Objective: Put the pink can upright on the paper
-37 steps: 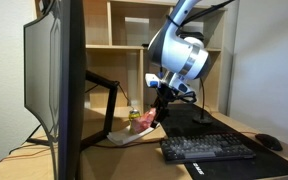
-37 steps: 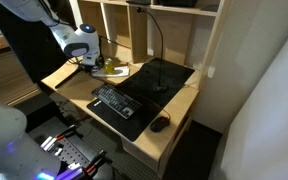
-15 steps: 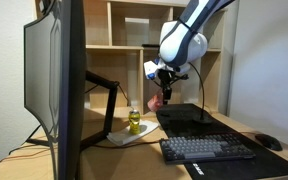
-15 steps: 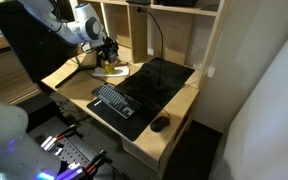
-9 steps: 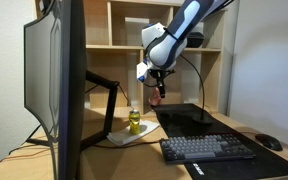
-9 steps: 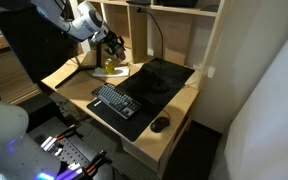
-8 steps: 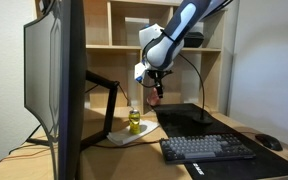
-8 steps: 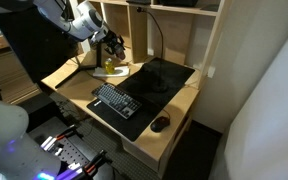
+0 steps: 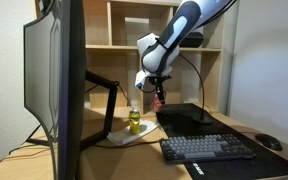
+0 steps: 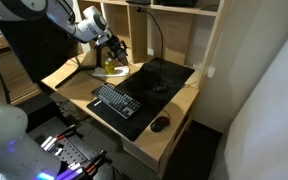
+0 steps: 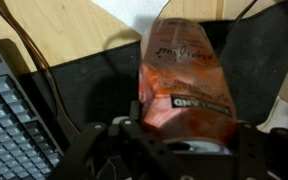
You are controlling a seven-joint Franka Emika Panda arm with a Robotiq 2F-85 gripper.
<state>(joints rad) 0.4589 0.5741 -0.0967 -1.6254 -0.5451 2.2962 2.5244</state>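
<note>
1. Wrist view first: the gripper [image 11: 174, 142] is clamped on the pink can [image 11: 184, 72]. A dark finger sits on each side of the can's near end, and the body points away from the camera, label facing up.
2. Below the can in that view lie the black desk mat [image 11: 94, 75] and bare wood. Only a corner of the paper is in shot, so the can doesn't look to be over its target yet.
3. Out to an exterior view: the can [image 9: 159, 100] hangs in the air under the gripper [image 9: 158, 93], well clear of the desk. It's beside and above the yellow can [image 9: 134, 121], which stands on the paper [image 9: 117, 140].
4. Risks, as I judge them: that yellow can crowds the landing spot, so a careless descent could knock it over. The sheet curls at its edges, so a can set near the rim could tip. Letting go while the can is tilted would leave it rolling.
5. Only the wrist camera shows the grip and label. Both exterior views show the pink can's height and the yellow can.
6. From the high exterior view the keyboard [image 10: 114, 101] and mouse [image 10: 160, 124] sit well apart from the action, but the can is small.
</note>
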